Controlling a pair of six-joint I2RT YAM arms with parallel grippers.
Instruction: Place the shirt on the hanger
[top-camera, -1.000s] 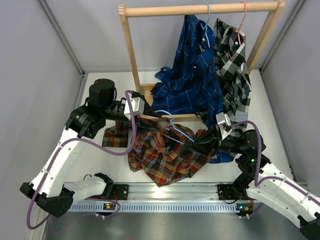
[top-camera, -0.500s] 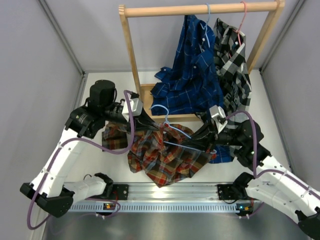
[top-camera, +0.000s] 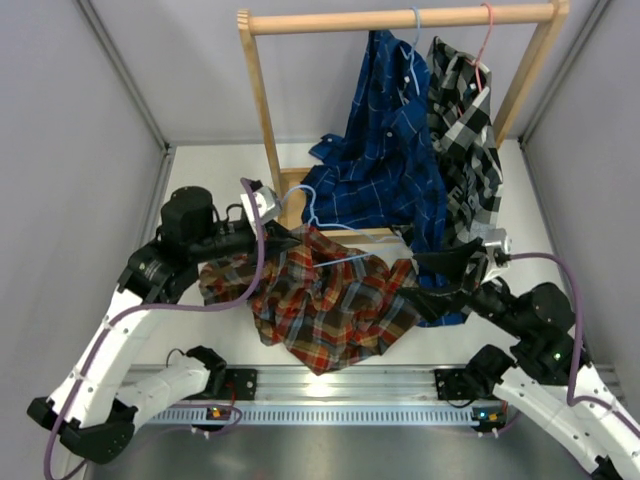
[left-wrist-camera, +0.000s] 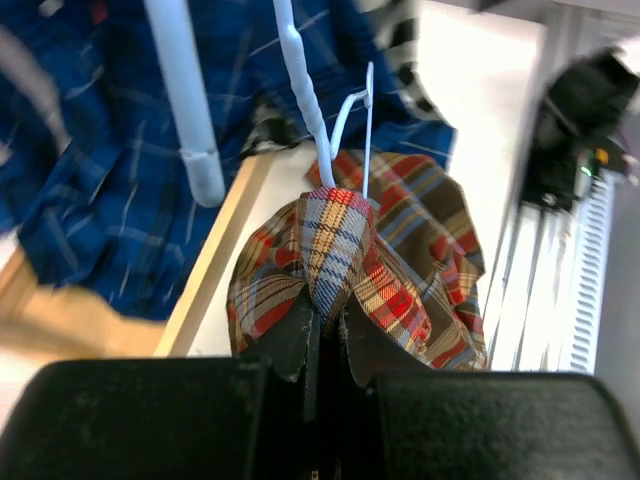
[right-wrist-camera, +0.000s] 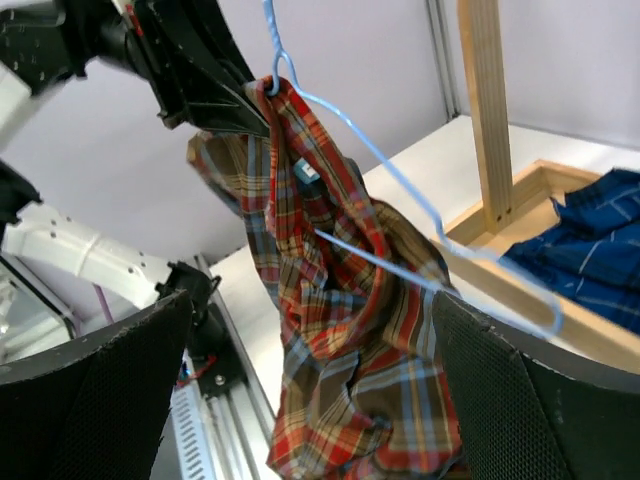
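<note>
The red-orange plaid shirt (top-camera: 330, 300) hangs bunched from its collar, its lower part heaped on the table. My left gripper (top-camera: 290, 238) is shut on a fold of that collar (left-wrist-camera: 335, 240), right beside the neck of the light-blue wire hanger (top-camera: 312, 205). The hanger's hook (left-wrist-camera: 305, 90) rises just past the fold, and one hanger arm (right-wrist-camera: 370, 150) slants down through the shirt (right-wrist-camera: 340, 330). My right gripper (top-camera: 437, 282) stands wide open off the shirt's right side, holding nothing. In the right wrist view its fingers (right-wrist-camera: 90, 390) frame the hanging cloth.
A wooden rack (top-camera: 262, 110) stands at the back with a navy plaid shirt (top-camera: 385, 150) and a black-and-white plaid shirt (top-camera: 465, 130) on a pink hanger. The rack's base frame (right-wrist-camera: 520, 290) lies behind the shirt. A metal rail (top-camera: 330, 385) runs along the near edge.
My right gripper has opened and drawn back to the right, off the hanger and shirt. The left gripper shut on the collar and drew it back and to the left.
</note>
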